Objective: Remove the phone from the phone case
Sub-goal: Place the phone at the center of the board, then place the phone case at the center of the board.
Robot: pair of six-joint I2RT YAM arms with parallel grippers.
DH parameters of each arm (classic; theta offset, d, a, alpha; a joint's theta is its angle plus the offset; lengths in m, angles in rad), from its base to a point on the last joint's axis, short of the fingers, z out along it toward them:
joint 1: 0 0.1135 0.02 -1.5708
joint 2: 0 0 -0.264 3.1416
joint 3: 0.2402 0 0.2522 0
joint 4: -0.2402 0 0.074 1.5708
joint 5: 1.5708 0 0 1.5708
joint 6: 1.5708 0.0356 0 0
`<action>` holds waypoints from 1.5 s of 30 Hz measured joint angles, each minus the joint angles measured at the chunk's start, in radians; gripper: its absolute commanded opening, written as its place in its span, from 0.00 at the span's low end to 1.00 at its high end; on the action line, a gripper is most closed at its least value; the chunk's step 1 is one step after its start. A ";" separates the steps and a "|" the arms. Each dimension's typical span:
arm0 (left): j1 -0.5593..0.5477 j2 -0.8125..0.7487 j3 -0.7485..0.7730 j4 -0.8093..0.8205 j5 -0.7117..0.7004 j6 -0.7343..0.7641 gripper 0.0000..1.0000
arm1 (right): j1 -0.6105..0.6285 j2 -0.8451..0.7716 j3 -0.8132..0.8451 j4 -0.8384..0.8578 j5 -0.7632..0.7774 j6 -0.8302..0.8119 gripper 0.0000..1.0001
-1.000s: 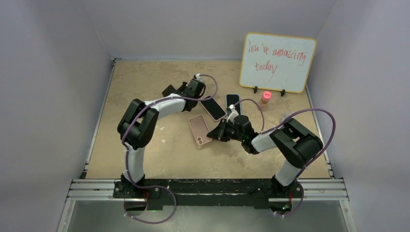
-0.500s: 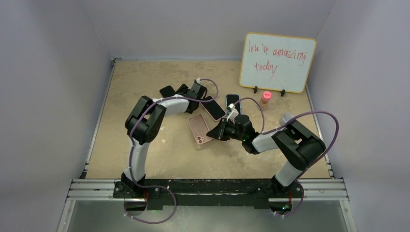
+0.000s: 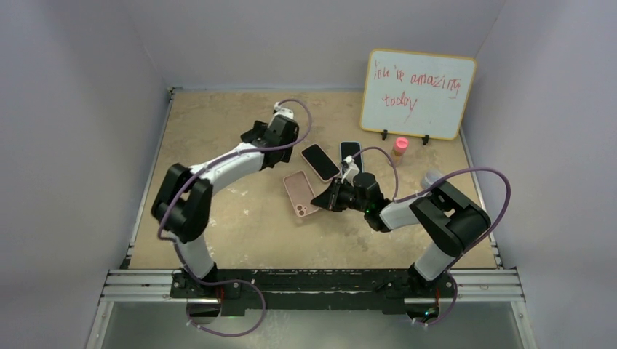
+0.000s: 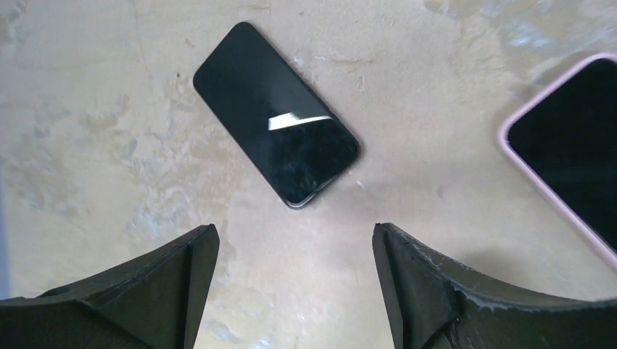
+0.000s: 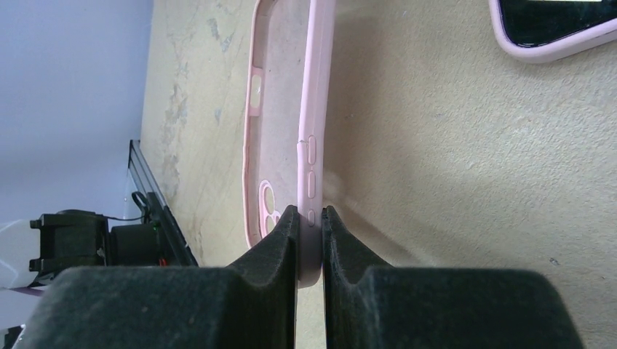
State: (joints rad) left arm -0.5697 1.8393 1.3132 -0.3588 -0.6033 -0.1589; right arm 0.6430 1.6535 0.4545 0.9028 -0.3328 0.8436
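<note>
phone lies bare on table, near empty pink case; extraction looks done. left gripper spread wide, holding nothing. right gripper pinches case wall. next, probably: let case go.

Left claw gapes wide, arm stretched forward — right claw pinched tight, wrist rolled sideways.

Bare phone beside empty pink case

soft, even light, faint shadows — a white glare streak on the phone.
</note>
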 measured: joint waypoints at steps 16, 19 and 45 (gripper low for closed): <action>0.002 -0.554 -0.654 0.283 0.449 -0.540 0.74 | 0.000 -0.023 -0.014 0.060 0.028 0.023 0.00; 0.002 -0.535 -0.706 0.344 0.533 -0.604 0.71 | 0.001 -0.023 -0.014 0.073 0.028 0.027 0.00; 0.001 -0.901 -0.768 0.202 0.473 -0.620 0.74 | 0.206 -0.129 0.032 -0.235 0.026 -0.116 0.00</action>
State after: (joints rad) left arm -0.5686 0.9386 0.5457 -0.1566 -0.1299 -0.7784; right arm 0.8486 1.5242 0.4862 0.6682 -0.3073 0.7277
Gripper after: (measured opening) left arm 0.720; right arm 0.142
